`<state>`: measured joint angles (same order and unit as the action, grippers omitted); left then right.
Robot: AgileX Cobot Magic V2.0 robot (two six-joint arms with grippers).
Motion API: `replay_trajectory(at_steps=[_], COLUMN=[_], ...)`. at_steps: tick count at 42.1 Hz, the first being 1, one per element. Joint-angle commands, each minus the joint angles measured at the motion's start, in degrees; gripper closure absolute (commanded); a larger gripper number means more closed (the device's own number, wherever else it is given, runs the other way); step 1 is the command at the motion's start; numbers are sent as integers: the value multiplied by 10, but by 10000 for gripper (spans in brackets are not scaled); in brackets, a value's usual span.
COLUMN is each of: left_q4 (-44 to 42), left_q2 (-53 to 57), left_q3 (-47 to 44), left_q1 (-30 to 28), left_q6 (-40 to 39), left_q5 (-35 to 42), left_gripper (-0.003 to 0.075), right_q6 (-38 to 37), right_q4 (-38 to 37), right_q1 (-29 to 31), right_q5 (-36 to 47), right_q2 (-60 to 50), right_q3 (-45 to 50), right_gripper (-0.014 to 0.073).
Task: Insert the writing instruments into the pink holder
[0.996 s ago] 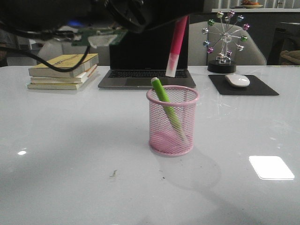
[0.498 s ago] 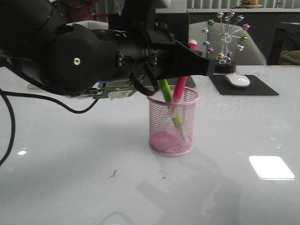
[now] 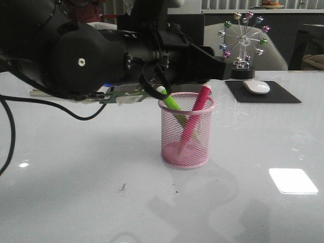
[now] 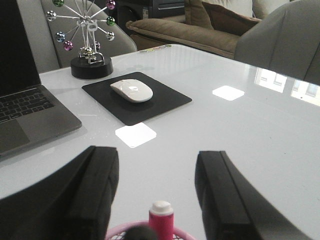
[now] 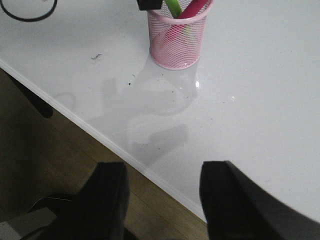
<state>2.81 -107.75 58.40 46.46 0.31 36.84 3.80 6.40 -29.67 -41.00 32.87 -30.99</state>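
Observation:
The pink holder (image 3: pixel 186 132) stands upright mid-table. In it the lime green marker (image 3: pixel 168 98) leans left and the pink marker (image 3: pixel 195 117) leans right against the rim, both free of any grip. My left gripper (image 3: pixel 223 70) hovers just above the rim, pointing right. The left wrist view shows that gripper (image 4: pixel 156 155) open, with the pink marker's white end (image 4: pixel 161 219) and the holder rim (image 4: pixel 182 234) below the gap. My right gripper (image 5: pixel 162 170) is open and empty over the table's front edge, well short of the holder (image 5: pixel 176 45).
Behind the holder sit a laptop (image 4: pixel 25 115), a white mouse (image 4: pixel 131 90) on a black pad (image 4: pixel 165 102) and a ferris-wheel ornament (image 3: pixel 244 43). My left arm hides the back left of the table. The table's front edge (image 5: pixel 125 155) drops to the floor.
The left arm came down with the pink marker from high above the holder. The marker has been let go and now leans inside it. The gripper is still opening.

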Motion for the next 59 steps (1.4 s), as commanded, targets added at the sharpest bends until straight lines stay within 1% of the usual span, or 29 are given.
replay_trajectory(at_steps=[1, 4, 12, 16, 19, 22, 34, 45, 50, 56, 59], left_q4=[1, 1, -53, -57, -58, -58, -48, -37, -37, -52, -64], left_q2=[77, 120, 244, 304, 347, 396, 587, 749, 795, 809, 809], left_q3=[19, 22, 48, 51, 46, 23, -111, -224, -254, -267, -268], left_q1=[3, 1, -7, -7, -7, -7, -5, -5, -5, -5, -5], left_q6=[-3, -3, -3, -3, -3, -3, -3, -3, -3, -3, -3], left_q5=[-26, -126, -452, -565, -621, -654, -711, -718, -719, -724, -724], left_gripper=[295, 295, 295, 295, 295, 295, 295, 295, 295, 297, 331], right_q6=[3, 3, 3, 3, 3, 3, 3, 3, 3, 3, 3], right_q4=[0, 0, 0, 0, 0, 0, 0, 0, 0, 0, 0], right_q1=[3, 3, 3, 3, 3, 3, 3, 3, 3, 3, 3], right_q5=[38, 38, 38, 38, 38, 38, 38, 37, 36, 36, 36], right_q2=[0, 0, 0, 0, 0, 0, 0, 0, 0, 0, 0], right_q3=[-13, -13, -13, -13, -13, -13, -13, -13, -13, -13, -13], right_gripper=[147, 147, 147, 147, 147, 147, 147, 147, 147, 148, 167])
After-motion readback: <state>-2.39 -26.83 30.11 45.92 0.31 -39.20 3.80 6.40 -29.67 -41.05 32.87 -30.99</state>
